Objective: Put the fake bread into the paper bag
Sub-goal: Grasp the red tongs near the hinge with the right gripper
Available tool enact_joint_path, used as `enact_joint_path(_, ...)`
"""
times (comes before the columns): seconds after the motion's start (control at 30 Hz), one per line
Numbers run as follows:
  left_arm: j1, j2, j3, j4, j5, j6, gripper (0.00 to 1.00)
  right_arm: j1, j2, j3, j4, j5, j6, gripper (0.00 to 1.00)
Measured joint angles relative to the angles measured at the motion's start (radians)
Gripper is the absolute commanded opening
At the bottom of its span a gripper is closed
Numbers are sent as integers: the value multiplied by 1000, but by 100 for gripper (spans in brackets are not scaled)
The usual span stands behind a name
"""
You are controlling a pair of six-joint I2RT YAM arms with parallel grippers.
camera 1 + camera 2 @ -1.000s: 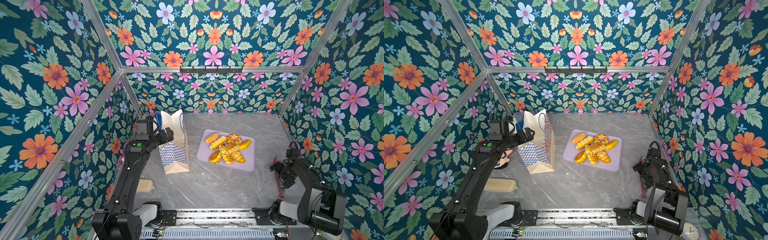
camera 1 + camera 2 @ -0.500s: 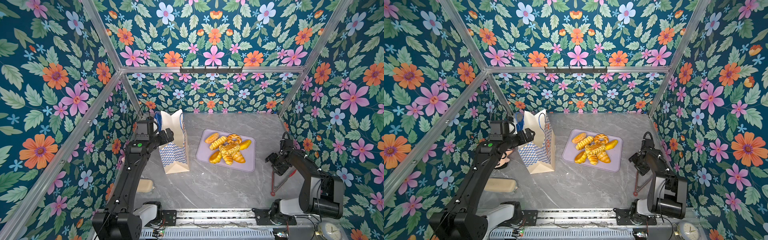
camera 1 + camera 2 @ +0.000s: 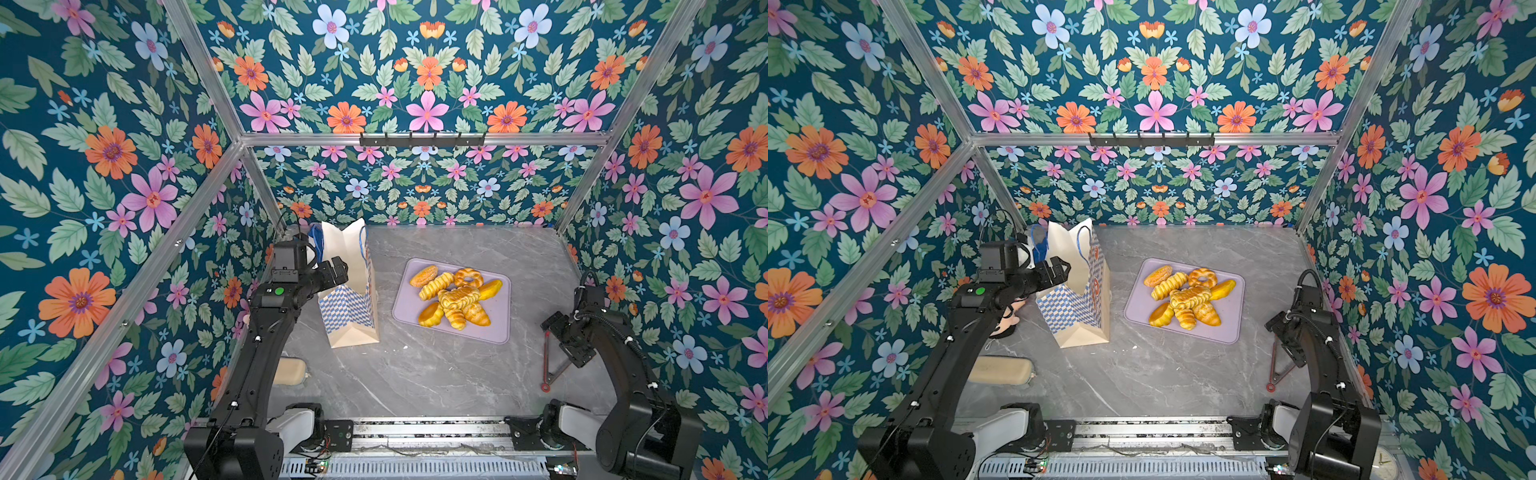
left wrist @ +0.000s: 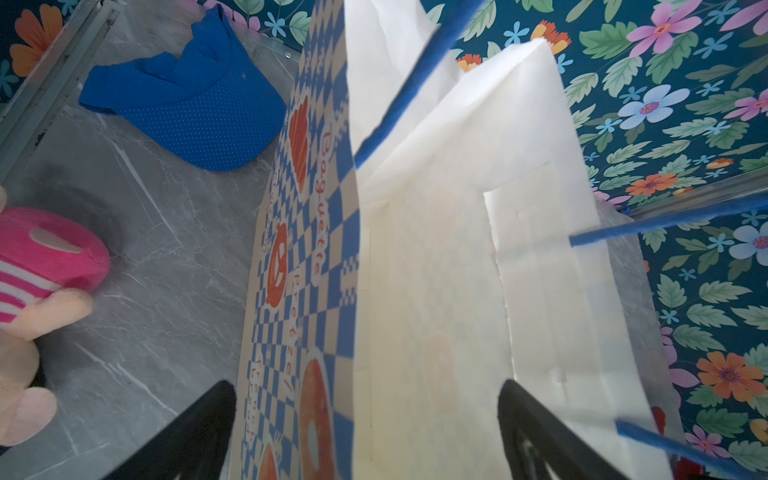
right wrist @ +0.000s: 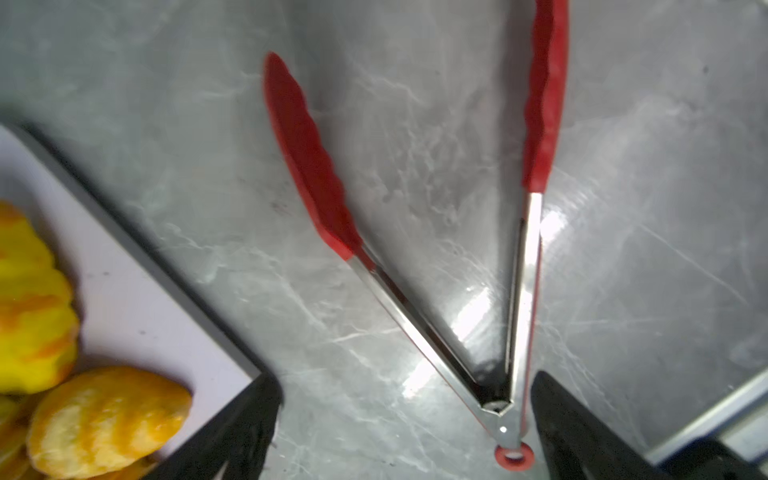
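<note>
While the left gripper (image 4: 365,386), fingers spread, straddles a wall of the paper bag (image 3: 351,307) left of centre, the fake bread (image 3: 455,297) lies on the tray (image 3: 405,307) at centre. Close the released right gripper (image 5: 401,380) on the tongs (image 5: 316,178), seemingly untouched, near their hinge.

Fake bread (image 3: 455,297) piled on lilac tray (image 3: 496,326), paper bag (image 3: 352,309) upright beside it
</note>
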Motion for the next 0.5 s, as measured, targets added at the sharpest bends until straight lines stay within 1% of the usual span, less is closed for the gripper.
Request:
enact_joint_path(0.1,0,0,-6,4,4,4,100,2,-7,-61,2,-39,21,94)
enact_joint_path(0.27,2,-2,-11,18,11,7,100,19,5,-128,27,-57,56,94)
enact_joint_path(0.5,2,-7,-14,19,26,14,100,38,100,-127,76,-45,72,87)
